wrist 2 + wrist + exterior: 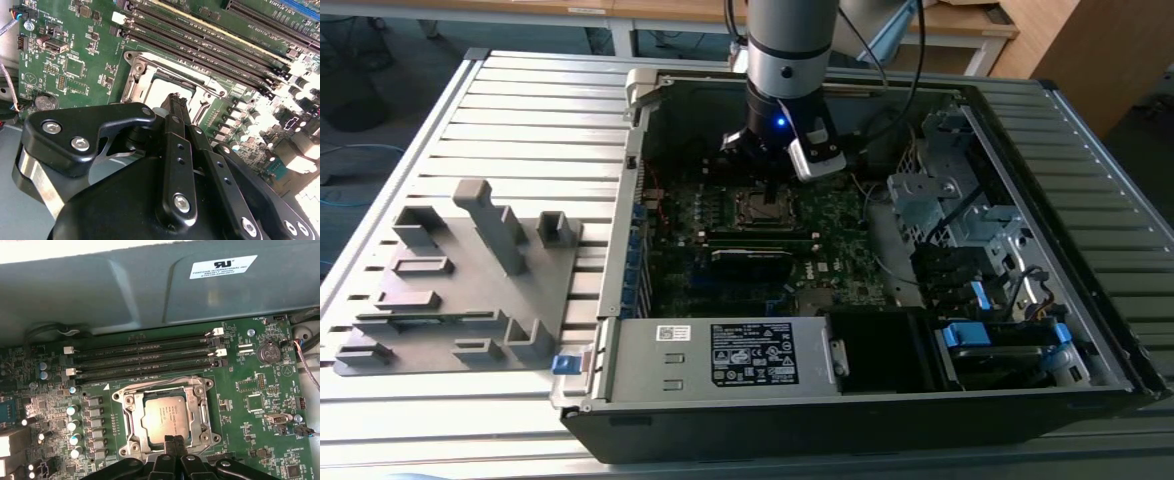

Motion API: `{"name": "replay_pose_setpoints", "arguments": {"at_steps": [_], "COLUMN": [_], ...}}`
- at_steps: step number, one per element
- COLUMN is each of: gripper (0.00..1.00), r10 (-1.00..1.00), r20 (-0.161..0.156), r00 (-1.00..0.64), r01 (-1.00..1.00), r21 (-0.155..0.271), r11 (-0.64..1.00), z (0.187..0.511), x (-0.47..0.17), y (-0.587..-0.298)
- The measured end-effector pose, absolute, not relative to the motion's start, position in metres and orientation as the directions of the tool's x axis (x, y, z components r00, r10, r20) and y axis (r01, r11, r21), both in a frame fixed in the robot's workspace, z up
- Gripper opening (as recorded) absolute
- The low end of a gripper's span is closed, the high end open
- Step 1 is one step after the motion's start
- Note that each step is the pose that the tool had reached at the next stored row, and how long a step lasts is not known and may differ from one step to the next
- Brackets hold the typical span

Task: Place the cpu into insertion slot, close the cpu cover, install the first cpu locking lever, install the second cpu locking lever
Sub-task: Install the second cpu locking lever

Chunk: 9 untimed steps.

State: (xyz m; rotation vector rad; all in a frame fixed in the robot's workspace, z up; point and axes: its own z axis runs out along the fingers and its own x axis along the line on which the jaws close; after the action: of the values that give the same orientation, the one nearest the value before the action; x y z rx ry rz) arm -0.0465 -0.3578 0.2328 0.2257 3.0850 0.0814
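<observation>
The cpu (164, 415) is a silver-grey square lying flat in the insertion slot (131, 419) on the green board. The cpu cover (196, 412), a thin metal frame, lies down around the chip's raised top. My gripper (174, 439) is shut with nothing between its black fingers, and its tips sit at the socket's near edge, just over the cover's rim. In the second wrist view the gripper (175, 98) points down at the cpu (162, 92) and the cover (145, 65). In the exterior view the gripper (765, 165) hangs over the slot (761, 206) inside the open computer case.
Long black memory slots (145, 357) run beside the socket, with capacitors (74, 425) on another side. The case wall (150, 290) rises close behind. A grey fixture plate (467, 290) lies on the slatted table at the exterior view's left. Drive bays and cables (961, 240) fill the case's right.
</observation>
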Motion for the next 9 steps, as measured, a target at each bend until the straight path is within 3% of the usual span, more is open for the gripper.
{"name": "replay_pose_setpoints", "arguments": {"at_steps": [9], "gripper": [0.11], "r10": [0.147], "r20": [-0.043], "r00": [-0.988], "r01": [0.144], "r21": [0.056], "r11": [0.988], "z": [0.2371], "x": [-0.0465], "y": [-0.3578]}}
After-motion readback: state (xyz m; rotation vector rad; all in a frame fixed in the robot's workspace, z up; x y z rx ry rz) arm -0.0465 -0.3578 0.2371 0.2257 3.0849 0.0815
